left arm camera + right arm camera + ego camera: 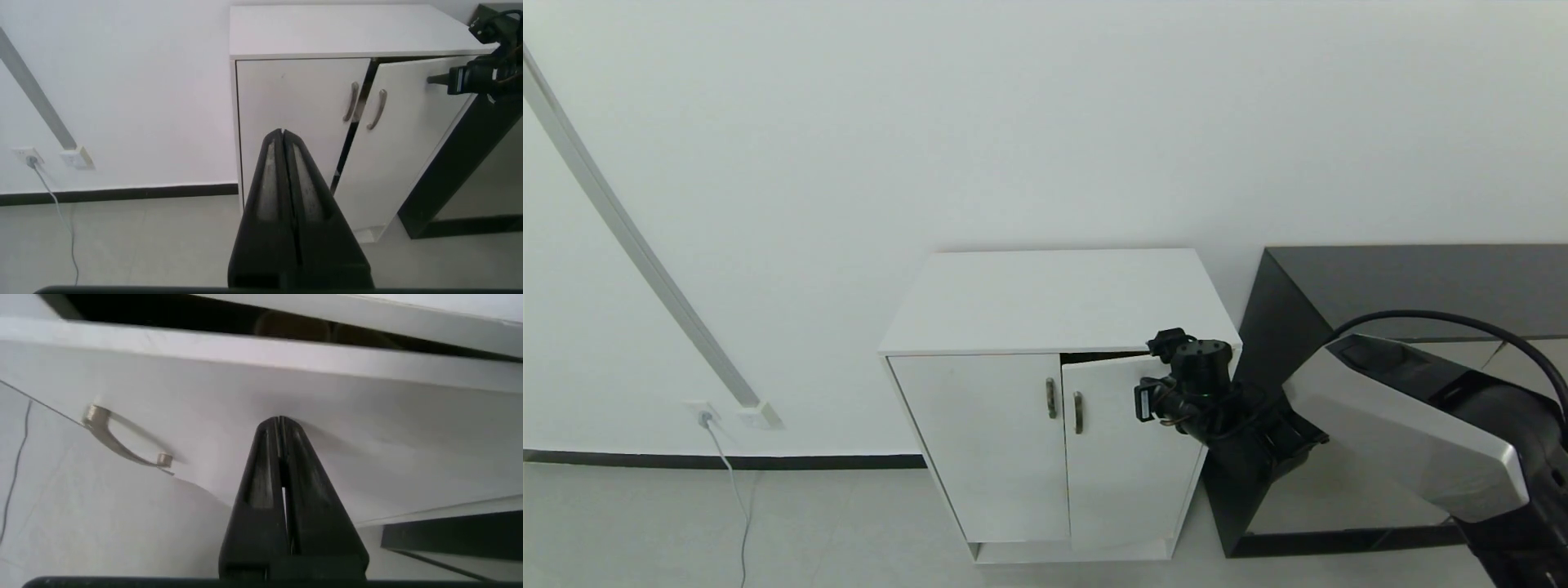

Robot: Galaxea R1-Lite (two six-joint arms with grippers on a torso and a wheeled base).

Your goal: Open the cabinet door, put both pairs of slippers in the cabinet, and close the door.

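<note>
A white two-door cabinet (1054, 298) stands against the wall. Its left door (980, 441) is closed. The right door (1123, 474) hangs slightly ajar, with a dark gap along its top edge (270, 322). My right gripper (1147, 402) is shut, its tip at the face of the right door (392, 416) near the upper outer corner, away from the curved metal handle (127, 439). From the left wrist view this right gripper (433, 80) points at the same door (400, 163). My left gripper (282, 135) is shut on nothing, held back in front of the cabinet.
A dark, glossy low unit (1339, 278) stands right beside the cabinet on its right. On the wall to the left are a slanted grey conduit (629, 237) and a socket (704, 415) with a cable running to the floor. Open grey floor (768, 531) lies in front.
</note>
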